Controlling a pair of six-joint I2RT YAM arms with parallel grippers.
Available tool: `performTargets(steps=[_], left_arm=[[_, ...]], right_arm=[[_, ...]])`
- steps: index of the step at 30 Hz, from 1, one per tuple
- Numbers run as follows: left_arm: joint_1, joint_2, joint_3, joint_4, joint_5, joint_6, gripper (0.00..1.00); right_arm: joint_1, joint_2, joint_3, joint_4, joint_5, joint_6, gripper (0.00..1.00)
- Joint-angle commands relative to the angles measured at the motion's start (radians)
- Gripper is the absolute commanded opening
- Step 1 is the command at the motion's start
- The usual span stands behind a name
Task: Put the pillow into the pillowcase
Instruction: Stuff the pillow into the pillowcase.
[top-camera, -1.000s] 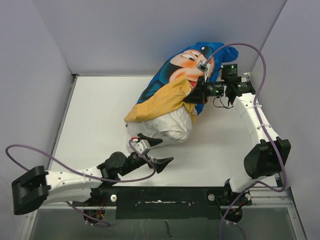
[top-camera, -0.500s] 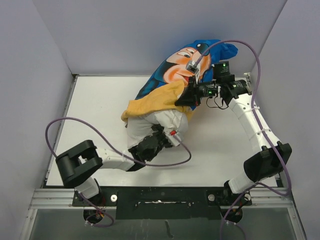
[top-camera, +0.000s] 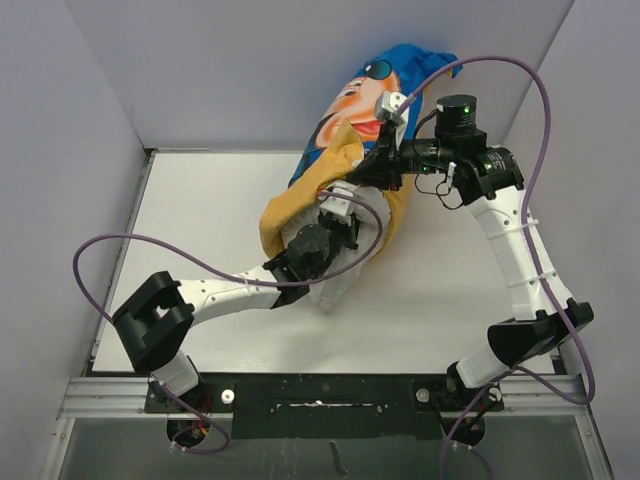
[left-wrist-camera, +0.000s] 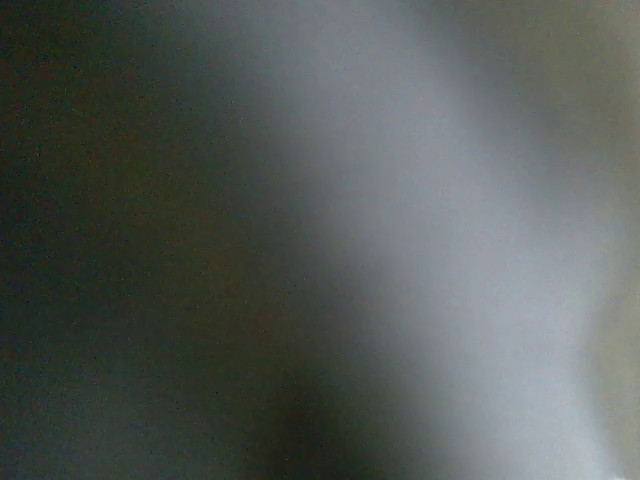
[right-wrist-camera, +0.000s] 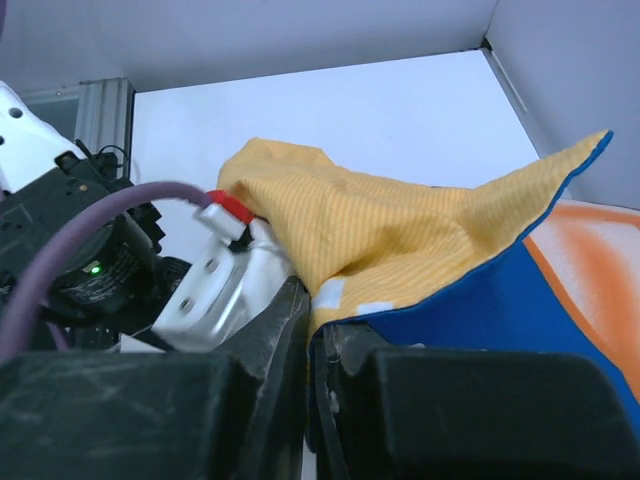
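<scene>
The pillowcase (top-camera: 385, 85) hangs lifted near the back wall, its blue Mickey side up and its mustard-yellow side (top-camera: 300, 200) drooping toward the table. My right gripper (top-camera: 380, 168) is shut on the pillowcase's edge. The right wrist view shows the right gripper (right-wrist-camera: 312, 335) pinching yellow fabric (right-wrist-camera: 370, 220) and the blue hem (right-wrist-camera: 500, 320). A corner of the white pillow (top-camera: 338, 285) sticks out below the yellow cloth. My left arm (top-camera: 305, 245) pushes in at the pillowcase mouth, its fingers hidden under cloth and shut. The left wrist view is only a dark and grey blur.
White table (top-camera: 200, 220) enclosed by grey walls on three sides, with the metal base rail (top-camera: 320, 395) along the near edge. Purple cables (top-camera: 130, 245) loop over the left of the table and arc above the right arm (top-camera: 510, 240).
The left arm swung from the near edge up into the pillow at the pillowcase mouth, and its gripper closed. The right arm raised the pillowcase higher toward the back wall.
</scene>
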Motion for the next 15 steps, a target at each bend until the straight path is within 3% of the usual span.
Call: performTargets(steps=[1,3,8,15], left_arm=[[0.139,-0.149,-0.112,0.124,-0.235,-0.422,0.0],[0.158,-0.151,-0.161,0.108,-0.248,-0.527,0.0],[0.183,-0.098,-0.147,0.116,-0.272,-0.524,0.0],[0.151,0.048,0.076,0.321,-0.139,-0.279,0.0]], right_arm=[[0.033,-0.117,0.191,-0.094,-0.346,0.113,0.0],[0.023,-0.118,0.206,-0.016,-0.374,0.194,0.0],[0.042,-0.148,0.13,0.139,-0.455,0.354,0.0],[0.121,-0.182,-0.135,0.326,-0.41,0.507,0.0]])
